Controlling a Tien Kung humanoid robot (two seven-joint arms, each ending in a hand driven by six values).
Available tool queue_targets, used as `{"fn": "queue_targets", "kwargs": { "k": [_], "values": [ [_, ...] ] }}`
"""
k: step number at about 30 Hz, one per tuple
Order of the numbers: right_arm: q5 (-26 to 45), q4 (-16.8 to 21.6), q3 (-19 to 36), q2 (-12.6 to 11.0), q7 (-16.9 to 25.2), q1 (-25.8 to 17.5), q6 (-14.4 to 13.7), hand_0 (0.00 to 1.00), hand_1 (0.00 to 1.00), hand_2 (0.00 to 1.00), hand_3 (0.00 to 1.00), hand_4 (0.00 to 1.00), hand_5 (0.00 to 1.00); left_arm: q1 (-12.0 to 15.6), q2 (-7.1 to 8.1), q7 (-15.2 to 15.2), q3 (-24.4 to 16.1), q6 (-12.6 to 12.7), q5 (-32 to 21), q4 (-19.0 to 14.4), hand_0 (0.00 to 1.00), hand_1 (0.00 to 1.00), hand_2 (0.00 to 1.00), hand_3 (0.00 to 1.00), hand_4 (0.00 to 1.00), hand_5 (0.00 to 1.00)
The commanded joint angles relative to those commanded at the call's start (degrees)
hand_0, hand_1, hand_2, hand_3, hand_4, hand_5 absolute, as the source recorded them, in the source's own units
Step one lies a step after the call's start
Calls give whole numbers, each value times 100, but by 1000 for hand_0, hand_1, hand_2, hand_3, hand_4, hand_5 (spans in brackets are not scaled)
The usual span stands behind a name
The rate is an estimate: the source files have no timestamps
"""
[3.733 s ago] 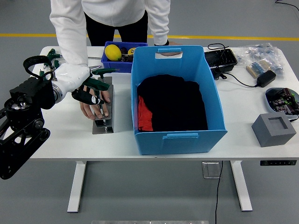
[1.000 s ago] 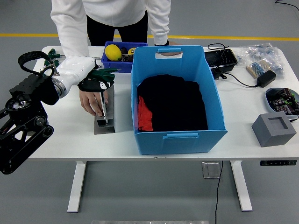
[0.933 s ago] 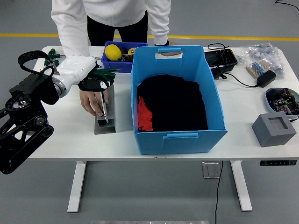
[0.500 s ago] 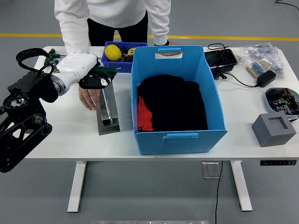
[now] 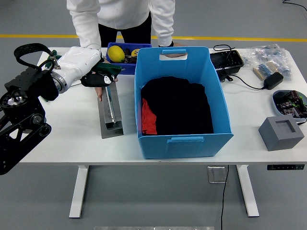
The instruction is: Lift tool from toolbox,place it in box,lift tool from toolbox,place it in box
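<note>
A small dark-blue plastic bin [image 5: 125,63] holding a yellow ball [image 5: 115,53] sat at the surface's [image 5: 62,139] far edge. A black tray [image 5: 226,61], a black power adapter [image 5: 273,80] and bagged parts [image 5: 266,58] lay toward the far right corner. A grey foam block [image 5: 281,132] stood near the right edge.

The left hand [image 5: 98,79] has risen and drawn back toward the table's far side, from low over the grey toolbox [image 5: 110,111] to above its far end, and now sits just beside the small blue bin [image 5: 125,66]. Its fingers have closed on a green-handled tool [image 5: 106,73] (whose shaft cannot be made out). The person's hand [image 5: 100,91], which lay flat on the toolbox under the robot's fingers, has pulled back almost wholly behind the robot's hand. The toolbox itself has shifted, its near end swung slightly toward the big blue box [image 5: 183,98], with its open channel now uncovered.
</note>
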Motion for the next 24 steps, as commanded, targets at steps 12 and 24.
{"fn": "queue_targets", "kwargs": {
  "k": [12,24],
  "values": [
    [4,-7,6,-4,0,-2,-4,677,644,716,579,784,729,-283,163,105,15,-158,-51,-363,225,52,58,60,602,692],
    [6,-9,49,-13,3,6,-3,676,645,716,580,784,729,-692,300,187,36,-297,-144,-685,220,52,59,64,592,680]
  ]
}}
